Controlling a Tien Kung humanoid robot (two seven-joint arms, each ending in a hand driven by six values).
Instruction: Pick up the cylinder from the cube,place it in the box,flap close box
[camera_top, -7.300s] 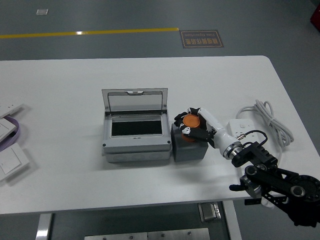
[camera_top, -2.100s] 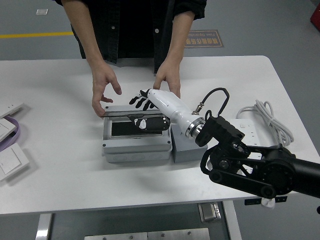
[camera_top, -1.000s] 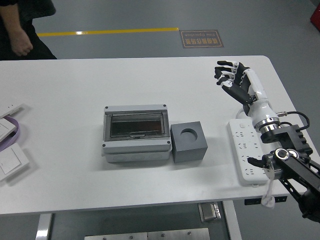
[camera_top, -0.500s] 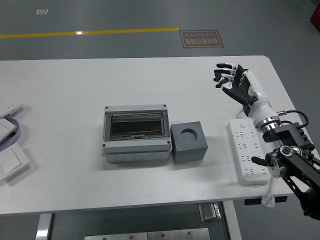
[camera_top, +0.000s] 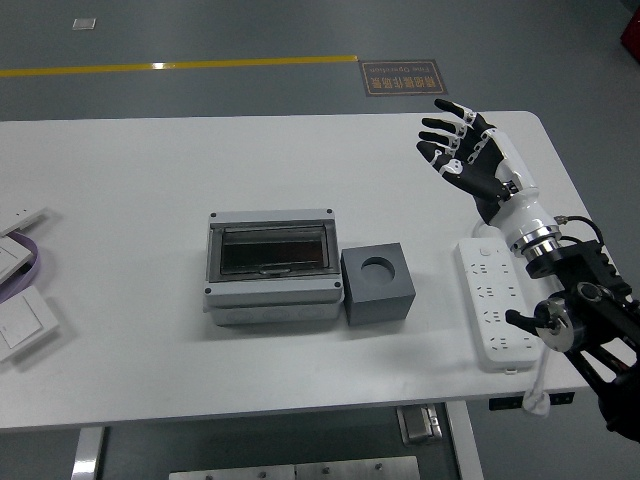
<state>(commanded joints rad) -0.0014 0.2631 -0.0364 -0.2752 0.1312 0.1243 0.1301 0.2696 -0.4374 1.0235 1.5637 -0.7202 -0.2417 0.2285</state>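
The grey box (camera_top: 271, 270) sits mid-table with its clear lid flat down and shut. Right beside it stands the dark grey cube (camera_top: 378, 283), whose round socket on top is bare. No orange cylinder shows anywhere; the dark lid hides the box's inside. My right hand (camera_top: 457, 150) is raised over the far right of the table, well away from box and cube, fingers spread and holding nothing. My left arm is out of view.
A white power strip (camera_top: 493, 310) lies under my right forearm at the table's right edge. White switch plates (camera_top: 20, 320) and a purple cable (camera_top: 30, 262) lie at the left edge.
The cylinder left the cube, and the box lid came down while a person's hands steadied the box. The person has gone. My right hand withdrew to the far right and spread its fingers wider.
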